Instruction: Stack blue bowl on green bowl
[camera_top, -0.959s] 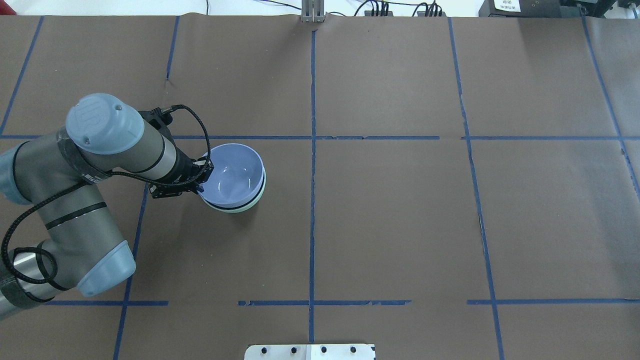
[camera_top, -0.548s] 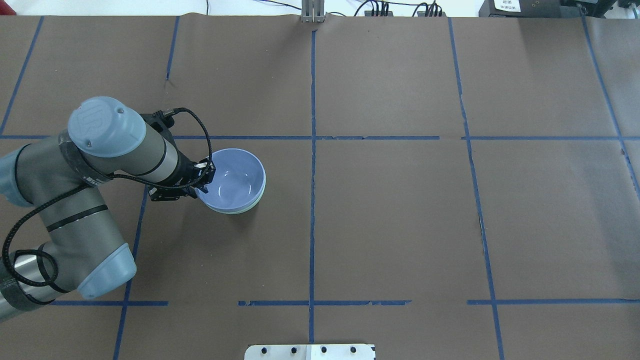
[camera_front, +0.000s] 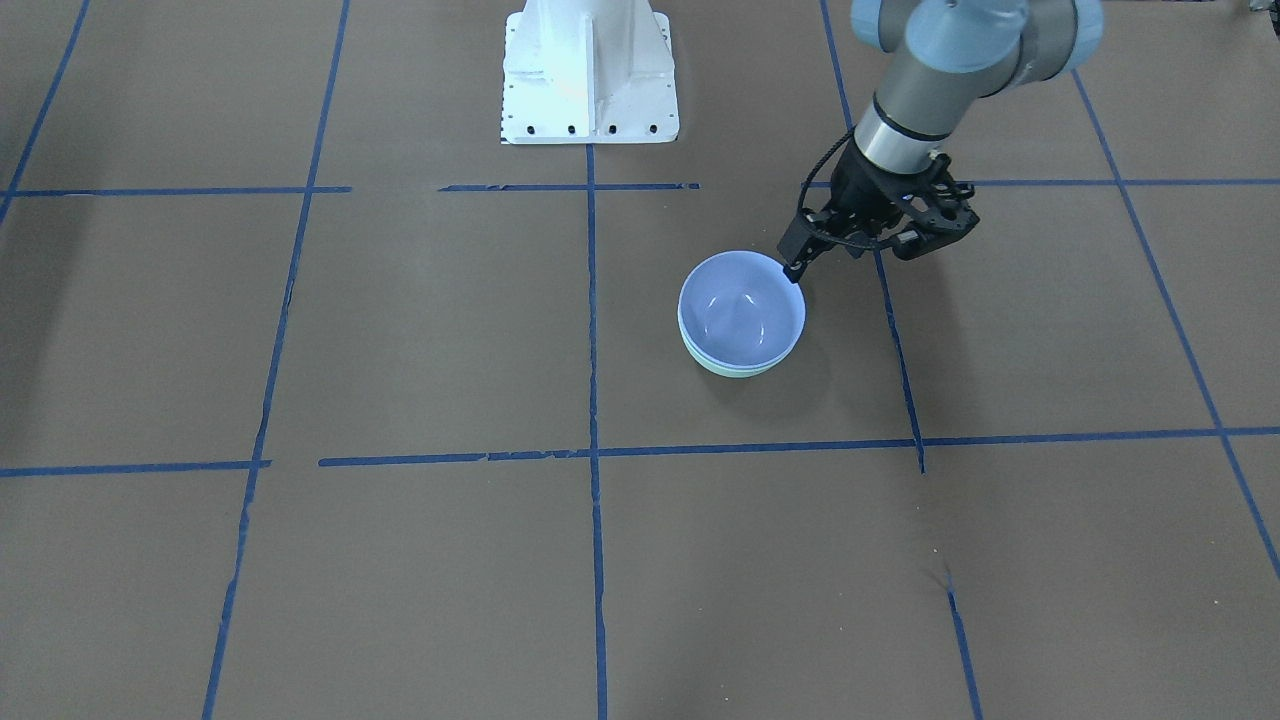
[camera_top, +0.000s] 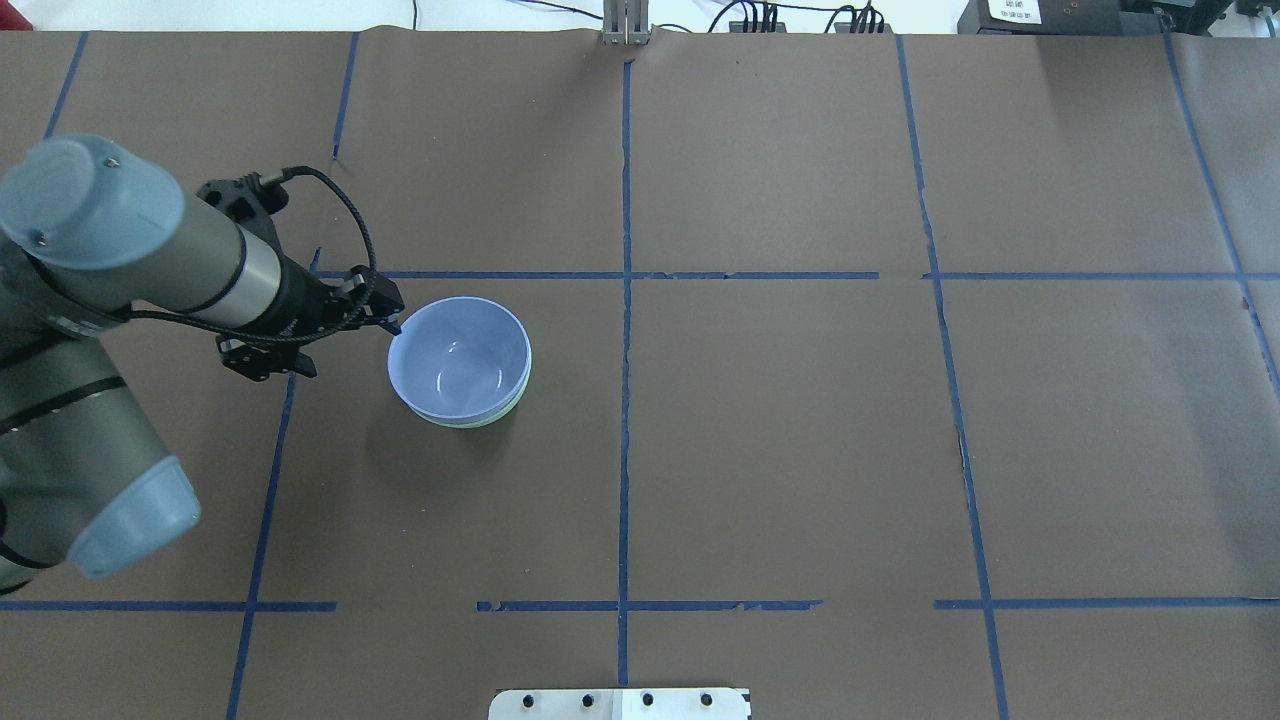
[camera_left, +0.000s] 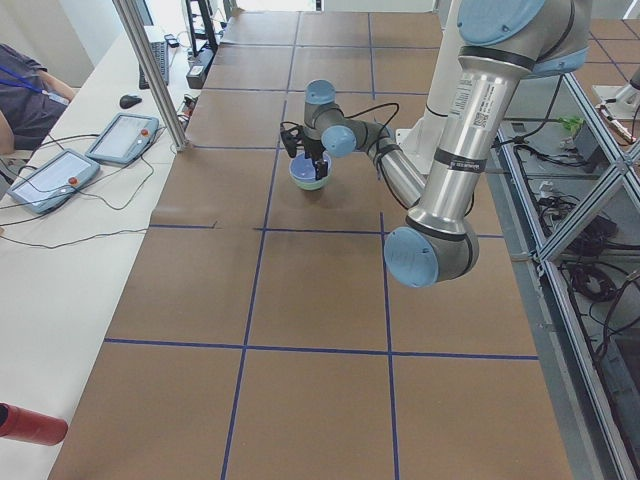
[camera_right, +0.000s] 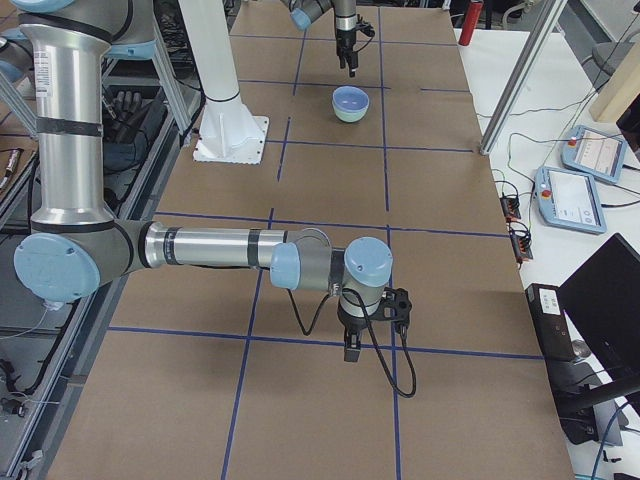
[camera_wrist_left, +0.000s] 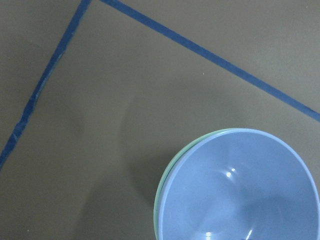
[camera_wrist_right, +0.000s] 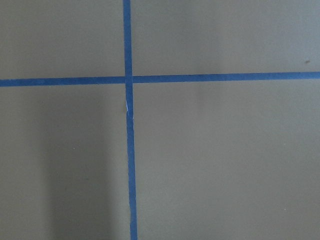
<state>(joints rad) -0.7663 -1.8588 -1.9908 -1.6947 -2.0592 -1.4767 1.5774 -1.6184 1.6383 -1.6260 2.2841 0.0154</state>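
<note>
blue bowl (camera_top: 460, 355): 1 | green bowl (camera_front: 738, 372): 1 | handheld tablets (camera_left: 122, 137): 2

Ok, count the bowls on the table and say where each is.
2. The blue bowl is nested inside the green bowl, whose rim peeks out beneath, on the robot's left side. None seem hidden.

inner bowl (camera_front: 741, 310) sits nested in outer bowl (camera_front: 738, 372), the pair upright on the tabletop (camera_top: 800, 450), on robot's left of the centre tape line (camera_top: 624, 400), out in front of the robot base (camera_front: 588, 70). left claw (camera_top: 390, 322) just beside the stack's rim, on its left and slightly farther out; contact can't be judged. right claw (camera_right: 352, 350) well apart at the tabletop's right end, above a tape crossing (camera_wrist_right: 128, 79)
</note>
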